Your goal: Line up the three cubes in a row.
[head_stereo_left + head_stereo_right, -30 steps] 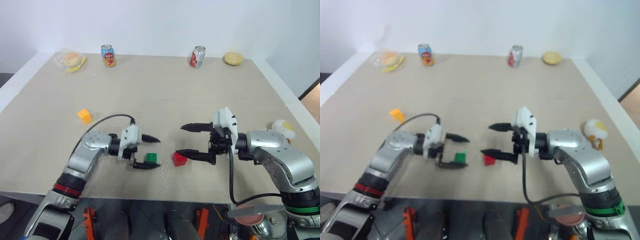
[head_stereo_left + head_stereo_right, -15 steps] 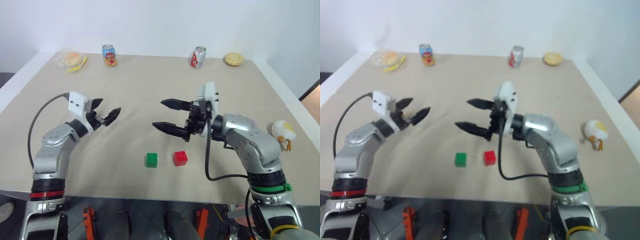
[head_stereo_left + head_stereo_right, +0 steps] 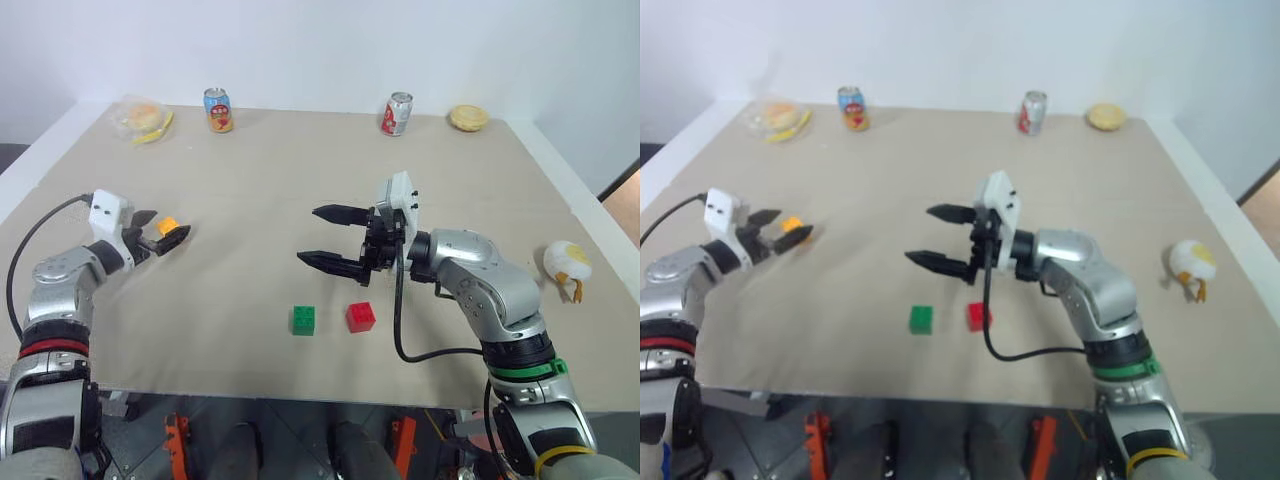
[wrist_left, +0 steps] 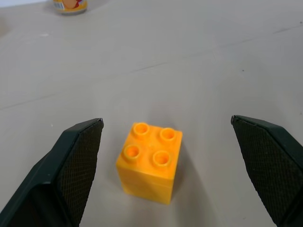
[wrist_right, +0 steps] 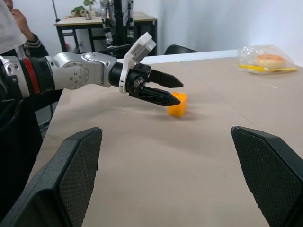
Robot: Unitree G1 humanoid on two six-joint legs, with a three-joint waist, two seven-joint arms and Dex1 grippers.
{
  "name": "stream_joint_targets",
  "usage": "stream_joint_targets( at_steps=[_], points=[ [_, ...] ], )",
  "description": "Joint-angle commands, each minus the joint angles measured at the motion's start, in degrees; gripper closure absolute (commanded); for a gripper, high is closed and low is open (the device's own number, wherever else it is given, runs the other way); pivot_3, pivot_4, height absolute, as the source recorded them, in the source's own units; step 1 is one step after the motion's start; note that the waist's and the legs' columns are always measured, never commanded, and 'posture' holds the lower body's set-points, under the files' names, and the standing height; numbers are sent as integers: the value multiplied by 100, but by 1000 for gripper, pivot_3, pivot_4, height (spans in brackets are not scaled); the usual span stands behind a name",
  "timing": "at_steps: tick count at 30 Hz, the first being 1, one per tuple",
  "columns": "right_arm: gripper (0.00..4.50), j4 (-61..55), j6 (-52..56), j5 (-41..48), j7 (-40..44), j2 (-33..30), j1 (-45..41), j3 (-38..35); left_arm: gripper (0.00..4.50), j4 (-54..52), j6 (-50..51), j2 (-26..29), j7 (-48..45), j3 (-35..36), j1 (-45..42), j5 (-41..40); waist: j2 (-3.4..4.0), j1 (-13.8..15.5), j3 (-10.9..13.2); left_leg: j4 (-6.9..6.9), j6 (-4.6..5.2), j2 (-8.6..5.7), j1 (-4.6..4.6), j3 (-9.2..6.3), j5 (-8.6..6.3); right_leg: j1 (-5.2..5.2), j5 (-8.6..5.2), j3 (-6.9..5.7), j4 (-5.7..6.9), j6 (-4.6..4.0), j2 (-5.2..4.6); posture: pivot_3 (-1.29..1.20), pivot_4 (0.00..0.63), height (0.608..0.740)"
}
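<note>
Orange-yellow cube (image 4: 149, 161) sits untouched on the beige counter (image 3: 300, 190) between the spread fingers of the left pincer (image 3: 160, 234), which has swung away from the green cube (image 3: 302, 319). That cube and the red cube (image 3: 360, 316) lie side by side below the spread right pincer (image 3: 330, 237), which has risen. In the head views the left fingers partly hide the orange-yellow cube.

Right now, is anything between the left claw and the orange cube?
Nothing visible. The left gripper is open and the orange cube stands on bare table between its fingers, touching neither.
</note>
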Motion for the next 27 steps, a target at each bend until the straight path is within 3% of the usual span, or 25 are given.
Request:
stream_joint_targets(
  at_steps=[1,9,16,18,23,27],
  points=[
    [0,-355,-1,64,-96,-18,12,-166,28,663,-380,89,-25,-103,-389,273,0,-3,0,0,0,0,-1,1,0,-1,0,1,0,0,0,0,150,733],
    [0,-527,77,90,-259,-81,75,-259,28,1384,-714,12,-118,-238,-681,591,0,-4,0,-1,-1,1,-10,1,-1,-8,3,0,0,7,0,0,150,733],
    [0,-548,88,112,-300,-101,89,-276,2654,1356,-775,-4,-238,-176,-575,560,0,-4,0,-2,-1,1,-10,0,-1,-8,3,1,0,7,-1,0,150,733],
    [0,-517,73,107,-290,-101,63,-271,3184,1324,-780,-1,-255,-161,-534,547,0,-4,0,-2,-1,1,-10,0,-1,-8,3,0,0,6,0,0,150,733],
    [0,-463,42,97,-256,-98,16,-264,3181,1159,-800,-22,-300,-105,-388,475,0,-5,0,-2,-1,1,-10,0,-1,-8,4,0,0,8,0,0,150,733],
    [0,-612,98,223,15,-366,132,-367,3181,-38,-549,-210,-1061,-149,139,65,0,-5,0,-3,-1,1,-11,2,-1,-8,3,1,1,8,-3,0,150,733]
  ],
)
